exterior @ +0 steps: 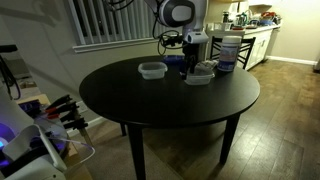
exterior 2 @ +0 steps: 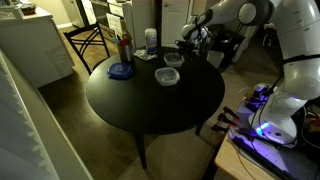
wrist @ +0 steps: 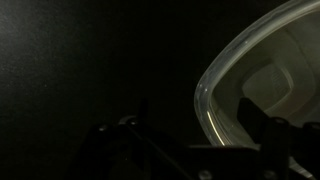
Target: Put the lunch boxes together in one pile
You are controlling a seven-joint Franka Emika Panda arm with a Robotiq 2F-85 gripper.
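Two clear lunch boxes show on the round dark table in both exterior views: one stands apart (exterior: 152, 70) (exterior 2: 168, 76), the other (exterior: 200, 74) (exterior 2: 173, 60) is near the tall tub. I cannot make out a third one as separate. My gripper (exterior: 191, 56) (exterior 2: 189, 46) hovers low over the table's far side, next to the second box. In the wrist view that box's clear rim (wrist: 206, 108) curves in from the right. My open gripper (wrist: 190, 150) has its dark fingers to either side of the rim and holds nothing.
A tall white tub with a white lid (exterior: 226, 50) (exterior 2: 150, 40) stands near the table's far edge. A small flat blue dish (exterior 2: 120, 71) lies by the utensil holder. A chair (exterior 2: 88, 42) and cabinets stand behind the table (exterior: 170, 105).
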